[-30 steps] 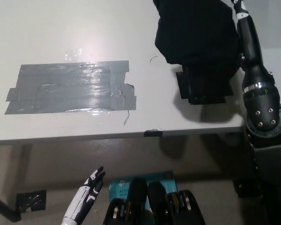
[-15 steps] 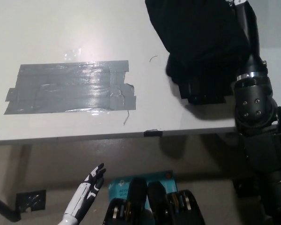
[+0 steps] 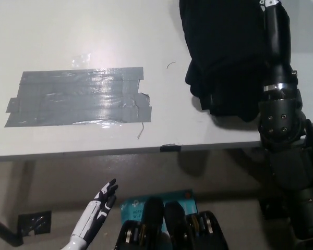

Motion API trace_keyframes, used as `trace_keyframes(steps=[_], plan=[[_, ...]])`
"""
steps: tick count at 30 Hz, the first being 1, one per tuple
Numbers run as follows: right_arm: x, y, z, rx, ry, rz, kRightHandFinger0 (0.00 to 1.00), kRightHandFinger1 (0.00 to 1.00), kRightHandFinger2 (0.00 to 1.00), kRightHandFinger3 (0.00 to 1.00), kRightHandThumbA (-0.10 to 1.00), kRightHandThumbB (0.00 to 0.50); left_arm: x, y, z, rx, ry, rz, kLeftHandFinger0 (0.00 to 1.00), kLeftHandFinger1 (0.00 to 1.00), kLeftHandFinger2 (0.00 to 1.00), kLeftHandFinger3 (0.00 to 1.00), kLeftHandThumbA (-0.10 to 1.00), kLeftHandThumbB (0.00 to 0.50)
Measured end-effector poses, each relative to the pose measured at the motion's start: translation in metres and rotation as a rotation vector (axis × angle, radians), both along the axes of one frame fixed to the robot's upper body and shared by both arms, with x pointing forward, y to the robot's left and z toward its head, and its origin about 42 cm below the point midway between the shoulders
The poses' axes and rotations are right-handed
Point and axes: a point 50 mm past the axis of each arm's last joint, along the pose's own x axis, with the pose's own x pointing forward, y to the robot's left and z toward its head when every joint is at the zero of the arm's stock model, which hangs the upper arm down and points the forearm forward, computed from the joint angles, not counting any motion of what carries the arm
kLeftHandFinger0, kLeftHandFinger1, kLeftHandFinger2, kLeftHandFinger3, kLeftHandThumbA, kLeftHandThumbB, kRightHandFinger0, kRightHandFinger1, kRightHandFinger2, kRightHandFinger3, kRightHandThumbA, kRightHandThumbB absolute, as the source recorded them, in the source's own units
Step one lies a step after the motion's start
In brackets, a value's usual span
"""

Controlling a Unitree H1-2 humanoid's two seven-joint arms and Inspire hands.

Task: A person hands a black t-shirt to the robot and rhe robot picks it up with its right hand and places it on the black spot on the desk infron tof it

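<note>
T-shirt (image 3: 227, 57), black, hangs bunched at the bench's (image 3: 94, 31) far right, its lower folds draping on the surface beside the right arm (image 3: 279, 99). Over the last second the bundle has swung and dropped lower, now covering the dark shape that showed beneath it. Right hand is out of view above; cannot tell its fingers' state. Taped dark spot (image 3: 78, 98) lies beneath the shirt. Left hand (image 3: 101, 203) rests low, fingers apart, empty.
</note>
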Motion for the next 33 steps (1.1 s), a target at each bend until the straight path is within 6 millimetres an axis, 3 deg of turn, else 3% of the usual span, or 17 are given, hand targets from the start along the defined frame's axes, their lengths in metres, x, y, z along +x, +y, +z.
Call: trace_keyframes(steps=[7,8,9,11,14,15,16,17,18,19,21,24,27,33], plan=[[0.020,-0.004,-0.021,-0.015,0.080,-0.032,0.02,0.46,0.84,0.97,-0.10,0.174,0.002,0.000,0.005,-0.001,-0.008,0.000,1.00,1.00,1.00,1.00,1.00,0.500],[0.024,-0.004,-0.024,-0.021,0.098,-0.038,0.00,0.35,0.74,0.93,-0.10,0.192,0.002,0.000,0.005,0.000,-0.006,0.001,1.00,1.00,1.00,1.00,1.00,0.500],[0.027,-0.004,-0.028,-0.026,0.115,-0.044,0.00,0.35,0.74,0.93,-0.10,0.180,0.002,0.000,0.005,0.000,-0.004,0.002,1.00,1.00,1.00,1.00,1.00,0.500],[0.037,-0.001,-0.042,-0.061,0.169,-0.059,0.00,0.45,0.88,1.00,-0.10,0.161,0.002,0.000,0.005,0.002,-0.001,0.003,1.00,1.00,1.00,1.00,1.00,0.500],[0.046,0.004,-0.062,-0.122,0.243,-0.070,0.02,0.53,0.93,1.00,-0.10,0.170,0.003,0.000,0.005,0.004,0.000,0.004,1.00,1.00,1.00,1.00,1.00,0.500],[0.049,0.005,-0.072,-0.151,0.273,-0.074,0.09,0.62,0.99,1.00,-0.10,0.159,0.003,0.000,0.005,0.005,0.002,0.004,1.00,1.00,1.00,1.00,1.00,0.500],[0.051,0.006,-0.081,-0.175,0.300,-0.078,0.26,0.73,1.00,1.00,-0.09,0.210,0.003,-0.001,0.005,0.005,0.001,0.003,1.00,1.00,1.00,1.00,1.00,0.500],[0.052,0.006,-0.090,-0.202,0.330,-0.081,0.60,0.97,1.00,1.00,0.05,0.322,0.003,-0.001,0.005,0.006,0.001,0.002,1.00,1.00,1.00,1.00,1.00,0.500],[0.052,0.006,-0.101,-0.228,0.367,-0.082,0.98,1.00,1.00,1.00,0.17,0.327,0.003,-0.001,0.005,0.006,0.000,0.002,1.00,1.00,1.00,1.00,1.00,0.500],[0.051,0.006,-0.111,-0.255,0.411,-0.075,1.00,1.00,1.00,1.00,0.19,0.347,0.003,-0.001,0.005,0.006,0.000,0.002,1.00,1.00,1.00,1.00,1.00,0.500],[0.050,0.004,-0.123,-0.289,0.474,-0.060,1.00,1.00,1.00,1.00,0.29,0.442,0.003,-0.001,0.005,0.006,0.001,0.002,1.00,1.00,1.00,1.00,1.00,0.500],[0.050,0.002,-0.130,-0.331,0.528,-0.042,1.00,1.00,1.00,1.00,0.50,0.495,0.003,-0.001,0.005,0.007,0.004,0.002,1.00,1.00,1.00,1.00,1.00,0.500],[0.052,-0.005,-0.128,-0.379,0.550,-0.028,1.00,1.00,1.00,1.00,0.59,0.500,0.003,-0.001,0.005,0.007,0.006,0.001,1.00,1.00,1.00,1.00,1.00,0.500],[0.047,-0.022,-0.113,-0.470,0.541,0.014,1.00,1.00,1.00,1.00,0.57,0.500,0.004,-0.002,0.005,0.009,0.011,0.001,1.00,1.00,1.00,1.00,1.00,0.500]])
